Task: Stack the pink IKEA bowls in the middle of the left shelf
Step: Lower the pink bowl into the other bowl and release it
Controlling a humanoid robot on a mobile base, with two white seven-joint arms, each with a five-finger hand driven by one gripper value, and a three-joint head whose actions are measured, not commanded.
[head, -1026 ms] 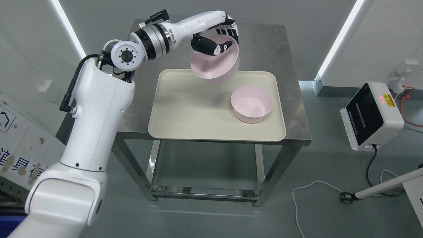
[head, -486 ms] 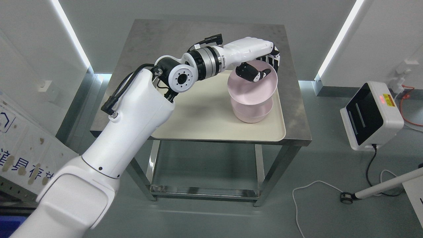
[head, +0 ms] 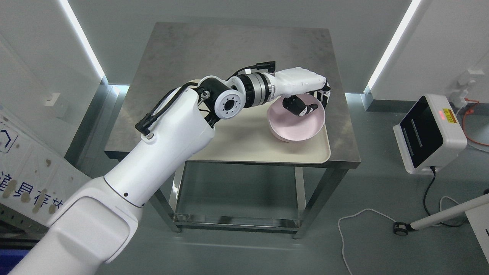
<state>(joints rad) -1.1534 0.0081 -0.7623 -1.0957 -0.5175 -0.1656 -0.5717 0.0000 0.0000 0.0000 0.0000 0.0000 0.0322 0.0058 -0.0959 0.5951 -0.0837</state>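
i'm seeing my left hand (head: 305,100) gripping the rim of a pink bowl (head: 296,124), thumb inside, nesting it in a second bowl at the cream tray's (head: 244,147) right end on the steel table (head: 191,49).

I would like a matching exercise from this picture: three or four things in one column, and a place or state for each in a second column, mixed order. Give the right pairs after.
Things
1. pink bowl
2. cream tray
3. left hand
4. white device with the dark screen

Places or states
A. stands on the floor, to the right of the table
B. lies flat on the steel table
C. held at its rim, over the tray's right part
D. fingers closed on the bowl's far rim, thumb inside

Pairs: 1-C, 2-B, 3-D, 4-A
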